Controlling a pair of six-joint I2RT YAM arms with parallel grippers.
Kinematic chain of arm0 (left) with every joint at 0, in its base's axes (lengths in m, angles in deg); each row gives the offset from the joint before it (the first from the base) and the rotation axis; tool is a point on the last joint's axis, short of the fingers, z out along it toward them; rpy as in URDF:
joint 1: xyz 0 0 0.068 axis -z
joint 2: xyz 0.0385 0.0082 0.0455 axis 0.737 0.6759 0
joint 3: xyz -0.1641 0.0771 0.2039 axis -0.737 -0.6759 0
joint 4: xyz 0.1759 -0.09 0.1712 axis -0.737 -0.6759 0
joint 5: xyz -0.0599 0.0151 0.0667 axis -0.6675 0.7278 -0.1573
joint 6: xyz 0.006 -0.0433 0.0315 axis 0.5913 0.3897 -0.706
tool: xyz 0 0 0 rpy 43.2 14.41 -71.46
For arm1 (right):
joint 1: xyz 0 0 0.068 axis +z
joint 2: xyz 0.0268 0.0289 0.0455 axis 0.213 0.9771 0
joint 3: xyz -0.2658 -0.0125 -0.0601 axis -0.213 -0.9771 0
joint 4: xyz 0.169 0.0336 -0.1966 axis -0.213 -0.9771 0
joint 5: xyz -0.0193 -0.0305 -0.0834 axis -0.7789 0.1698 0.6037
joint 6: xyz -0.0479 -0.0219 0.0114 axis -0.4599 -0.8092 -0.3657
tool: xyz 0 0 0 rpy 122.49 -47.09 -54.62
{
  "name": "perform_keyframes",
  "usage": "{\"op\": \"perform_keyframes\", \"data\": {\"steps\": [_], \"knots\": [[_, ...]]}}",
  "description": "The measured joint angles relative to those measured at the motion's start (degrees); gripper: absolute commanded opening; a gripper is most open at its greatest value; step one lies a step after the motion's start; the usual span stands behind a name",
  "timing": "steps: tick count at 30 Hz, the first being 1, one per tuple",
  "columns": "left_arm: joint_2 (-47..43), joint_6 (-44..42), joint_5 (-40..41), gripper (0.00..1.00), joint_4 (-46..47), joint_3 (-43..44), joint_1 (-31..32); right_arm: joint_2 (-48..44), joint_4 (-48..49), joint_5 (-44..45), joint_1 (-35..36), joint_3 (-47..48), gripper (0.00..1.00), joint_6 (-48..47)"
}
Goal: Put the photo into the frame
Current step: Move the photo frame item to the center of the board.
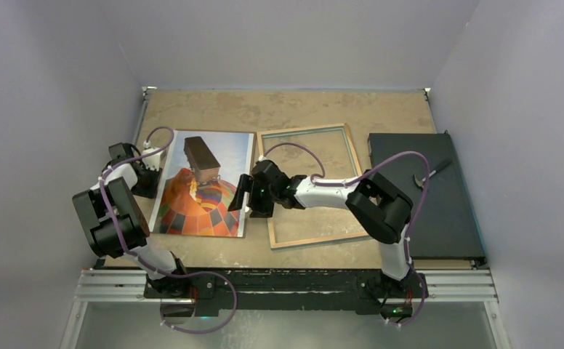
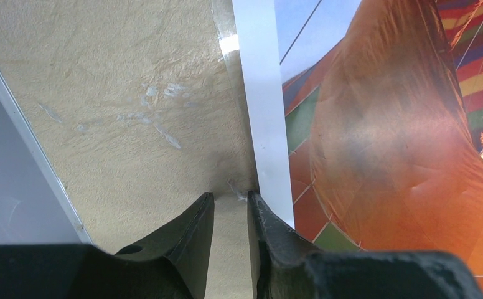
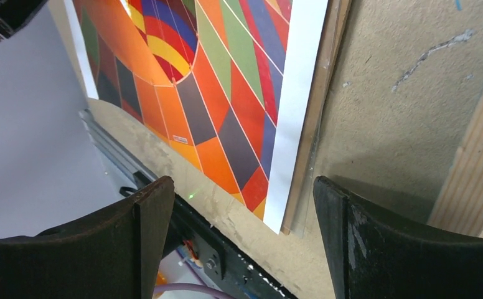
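Note:
The photo (image 1: 203, 187), a hot-air balloon print with a white border, lies flat on the table left of centre. The frame (image 1: 346, 137) lies beside it on the right, wood-coloured rim up, its inside empty. My left gripper (image 1: 150, 177) is low at the photo's left edge. Its fingers (image 2: 209, 205) stand a narrow gap apart over bare table, and one tip touches the photo's white border (image 2: 267, 124). My right gripper (image 3: 245, 187) is wide open at the photo's near right corner (image 3: 289, 156), holding nothing. The frame's rim (image 3: 475, 168) runs just beyond its right finger.
A dark flat board (image 1: 424, 196) lies at the table's right, next to the frame. My right arm (image 1: 323, 190) stretches across the frame. A thin brown strip (image 3: 317, 112) shows under the photo's right edge. Walls close in on three sides; a metal rail (image 1: 286, 285) runs along the near edge.

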Motion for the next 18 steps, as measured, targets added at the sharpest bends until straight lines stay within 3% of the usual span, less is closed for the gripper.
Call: {"op": "perform_keyframes", "data": {"steps": [18], "knots": [[0.1,0.0,-0.2,0.24,-0.3,0.2,0.0,5.6,-13.5,2.4,2.7,11.3,0.84,-3.7]]}}
